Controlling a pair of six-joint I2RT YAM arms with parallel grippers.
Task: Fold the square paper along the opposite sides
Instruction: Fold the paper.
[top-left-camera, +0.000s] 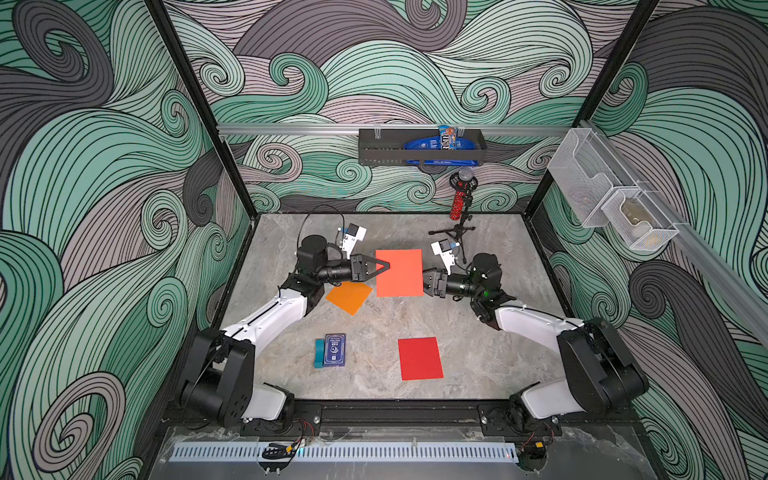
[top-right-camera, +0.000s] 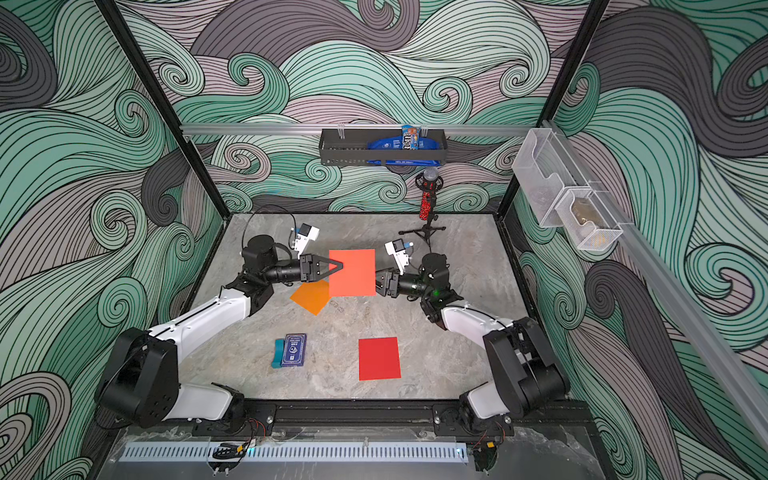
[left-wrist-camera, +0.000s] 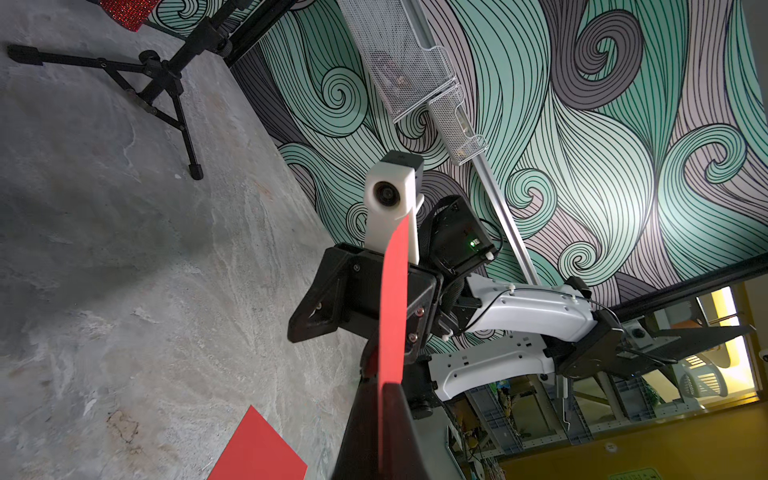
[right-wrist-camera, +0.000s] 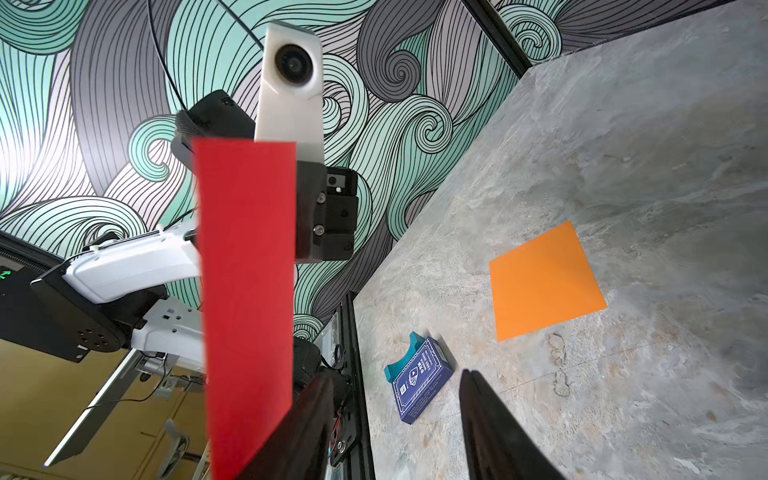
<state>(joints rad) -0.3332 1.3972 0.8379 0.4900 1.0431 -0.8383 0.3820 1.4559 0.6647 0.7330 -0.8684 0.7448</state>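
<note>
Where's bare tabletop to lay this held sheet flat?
The widest bare table lies between the orange paper, the red paper and the right arm. A smaller strip lies at the back, between the left arm and the tripod. It is crowded by both.

Both top views: high above and in front of the paper (top-left-camera: 399, 272), looking down and back; distant, whole table (top-left-camera: 478, 365) in frame, nearly identical coverage.
Left wrist view: close, edge-on to the paper (left-wrist-camera: 392, 311), facing the right arm (left-wrist-camera: 528, 307) beyond it.
Right wrist view: close, opposite side of the paper (right-wrist-camera: 245, 291), facing the left arm (right-wrist-camera: 133, 266) beyond.
All 4 share the paper.
</note>
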